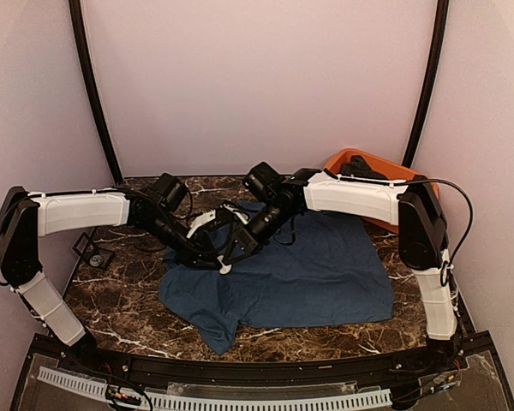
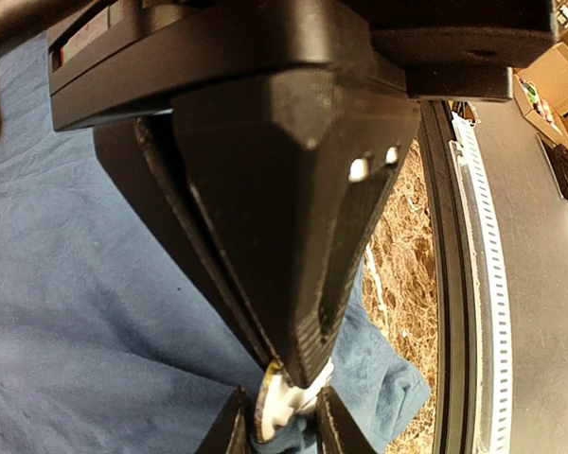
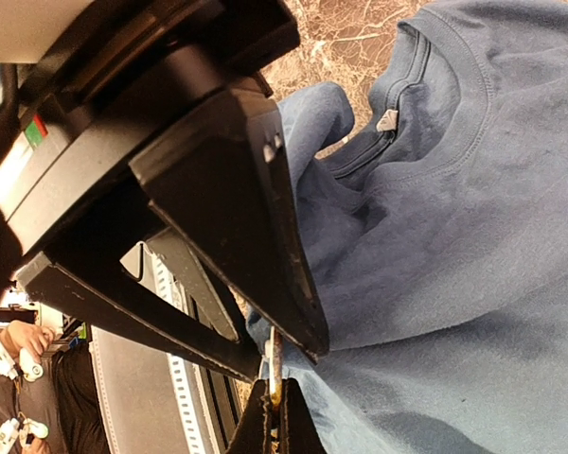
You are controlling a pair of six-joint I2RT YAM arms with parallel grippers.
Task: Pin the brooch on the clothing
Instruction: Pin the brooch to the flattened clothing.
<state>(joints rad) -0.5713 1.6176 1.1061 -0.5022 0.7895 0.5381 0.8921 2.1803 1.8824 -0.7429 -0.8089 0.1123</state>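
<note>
Top camera first: a big dark navy-blue T-shirt (image 1: pixel 308 265) of soft plain cloth lies spread and rumpled on the brown, white-veined marble bench (image 1: pixel 120 300), with one corner trailing toward the near edge. Both white-shelled arms reach in over its left part. The left gripper (image 1: pixel 212 253) and right gripper (image 1: pixel 240 244) meet nose to nose there. At the far right sits a glossy orange plastic tub (image 1: pixel 332 160) with dark things in it, half hidden by the right arm. A small square black piece (image 1: pixel 94 253) lies on the marble at the left.

Over to the left wrist: matte black wedge fingers, ribbed at the edges, taper down with the jaws pressed together. Right at their tip they're pinching the small whitish brooch (image 2: pixel 282 405), which has a yellowish rim. Two more black tips come up from below, one on each side of it. There's soft blue weave behind and marble to the right, then a white perforated strip (image 2: pixel 483 284).

Right wrist now: the left gripper's jaws stand part open around the brooch, seen edge-on as a thin pale sliver. The right gripper's own closed tips hold it from underneath. The brooch is held over the shirt, and I can't tell whether it touches the cloth. Further up is the ribbed round collar (image 3: pixel 435 85) with a small pale tag (image 3: pixel 388 120) inside the neck.
</note>
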